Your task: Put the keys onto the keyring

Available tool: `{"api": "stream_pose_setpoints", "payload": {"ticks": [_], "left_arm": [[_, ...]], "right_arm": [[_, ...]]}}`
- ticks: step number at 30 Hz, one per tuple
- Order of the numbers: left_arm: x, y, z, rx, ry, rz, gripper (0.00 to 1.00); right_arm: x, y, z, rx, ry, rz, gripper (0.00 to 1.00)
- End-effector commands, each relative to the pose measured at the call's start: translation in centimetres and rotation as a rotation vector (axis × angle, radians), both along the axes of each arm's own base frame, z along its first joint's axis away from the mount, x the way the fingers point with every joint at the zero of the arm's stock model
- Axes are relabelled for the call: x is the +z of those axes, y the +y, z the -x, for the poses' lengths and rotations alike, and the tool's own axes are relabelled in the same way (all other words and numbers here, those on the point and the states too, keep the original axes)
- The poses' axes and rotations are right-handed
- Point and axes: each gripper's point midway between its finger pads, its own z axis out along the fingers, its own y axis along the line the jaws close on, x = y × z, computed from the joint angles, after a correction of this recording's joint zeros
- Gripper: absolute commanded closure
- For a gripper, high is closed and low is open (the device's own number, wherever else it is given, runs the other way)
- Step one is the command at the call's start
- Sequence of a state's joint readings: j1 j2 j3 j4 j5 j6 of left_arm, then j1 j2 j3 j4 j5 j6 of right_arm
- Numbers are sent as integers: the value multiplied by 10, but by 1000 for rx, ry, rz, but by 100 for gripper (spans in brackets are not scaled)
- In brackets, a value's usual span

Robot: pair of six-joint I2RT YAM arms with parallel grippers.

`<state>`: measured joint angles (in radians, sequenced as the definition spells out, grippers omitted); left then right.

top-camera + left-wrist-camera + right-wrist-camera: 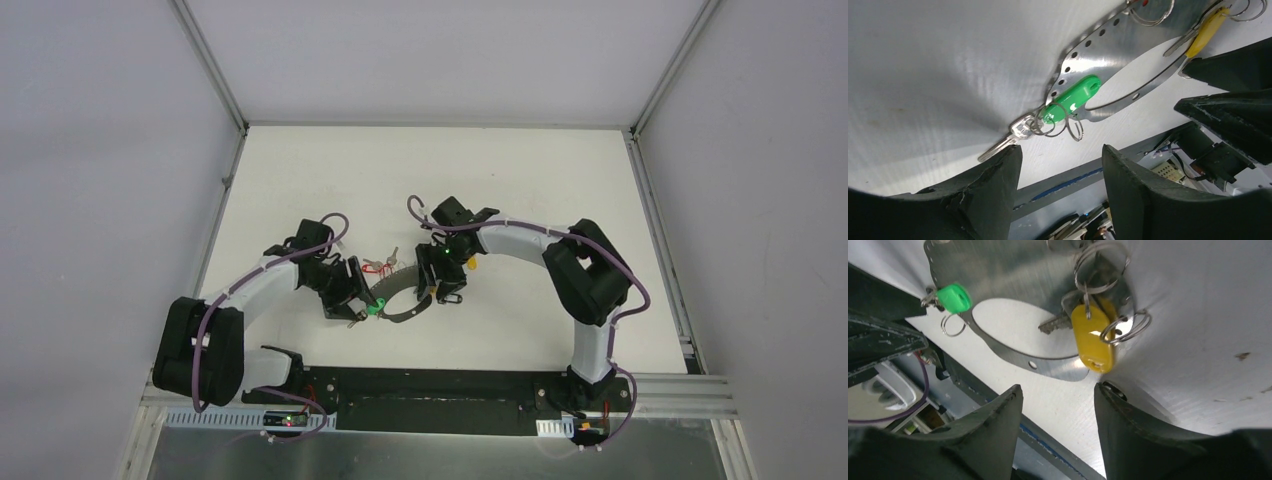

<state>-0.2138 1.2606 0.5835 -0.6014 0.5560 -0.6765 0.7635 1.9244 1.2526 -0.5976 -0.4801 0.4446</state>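
The green tag (953, 298) looks sharp, the keyring (1003, 275) cropped above.

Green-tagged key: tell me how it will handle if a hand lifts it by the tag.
Likely floppy: the green tag, key blade and small split rings are loosely linked, so the blade would probably dangle and swing. Probably light, being small thin metal. The smooth plastic tag may slip.

Brushed metal and glossy plastic on a matt white table.
You see the keyring (1108, 47) as grey metal with a dull brushed sheen. The green tag (1073, 97) lying on it and the yellow tag (1091, 335) at its other end are smooth, glossy plastic. The key (1015, 131) just off its tip is bright metal. The table (923, 75) under it is matt white and faintly scuffed.
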Motion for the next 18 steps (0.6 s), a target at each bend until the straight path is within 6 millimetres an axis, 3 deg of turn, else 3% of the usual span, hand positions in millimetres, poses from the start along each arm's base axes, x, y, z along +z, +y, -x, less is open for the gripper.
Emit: {"api": "stream_pose_setpoints", "payload": {"ticks": [1,9,13,18], "left_arm": [[11,-12,-26,-40,-95,-12,40],[13,-18,-52,-57,-125,-49,46],[22,-16,-59,-55,-162,-69,48],[38,-8,-50,-29,-217,-98,48]], "right_arm": [[-17,-13,26,17,76,34,45],[-15,-6,59,31,167,-20,65],[-9,-4,67,48,134,-9,61],[6,4,60,78,35,16,53]]}}
